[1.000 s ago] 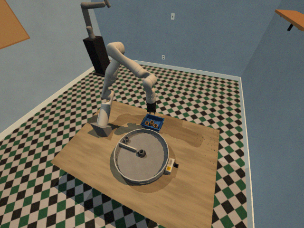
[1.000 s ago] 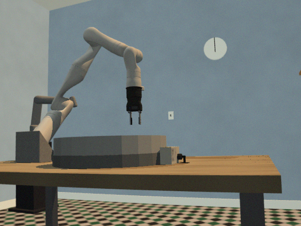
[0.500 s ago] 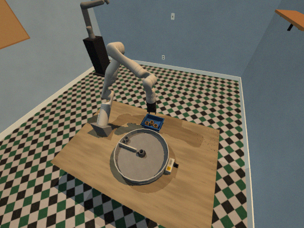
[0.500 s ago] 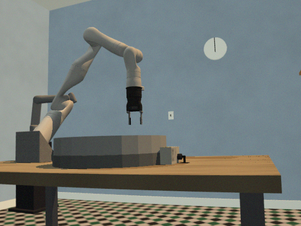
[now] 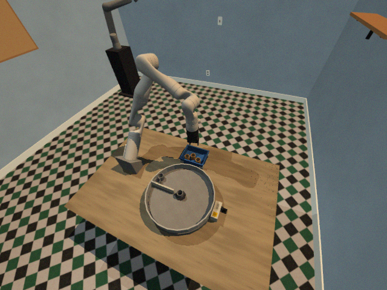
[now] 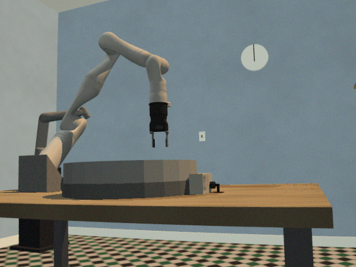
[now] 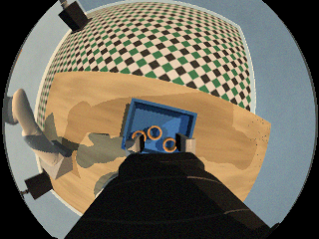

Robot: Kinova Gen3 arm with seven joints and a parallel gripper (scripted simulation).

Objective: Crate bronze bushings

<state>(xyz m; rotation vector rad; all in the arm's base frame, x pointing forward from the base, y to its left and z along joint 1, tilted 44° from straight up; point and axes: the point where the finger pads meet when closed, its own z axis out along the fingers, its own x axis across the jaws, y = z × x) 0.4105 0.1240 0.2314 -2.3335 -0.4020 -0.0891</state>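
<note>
1. presently, pincer (image 6: 159,142): hung above the crate, well clear of it, fingers spread wide with nothing between them.
2. crate (image 5: 188,151): blue, stood on the tabletop (image 5: 237,218) just beyond the far rim of the turning table, apart from it.
3. bronze bushings (image 5: 192,156): three counted, all upright inside the crate; the wrist view showed the same three rings (image 7: 155,134) directly below the pincer.
4. turning table (image 5: 206,180): round grey tray with a raised rim and a pale bar running from the rim toward the centre.
5. steel bushings (image 5: 161,177): two stood together by the rim at the bar's outer end; a third (image 5: 179,194) stood near the centre at the bar's inner end. all were left on the turning table.
6. progress, as judged: no bronze piece showed on the turning table, so the sorting looked complete and the release looked made. nothing appeared left beyond backing the arm away.
</note>
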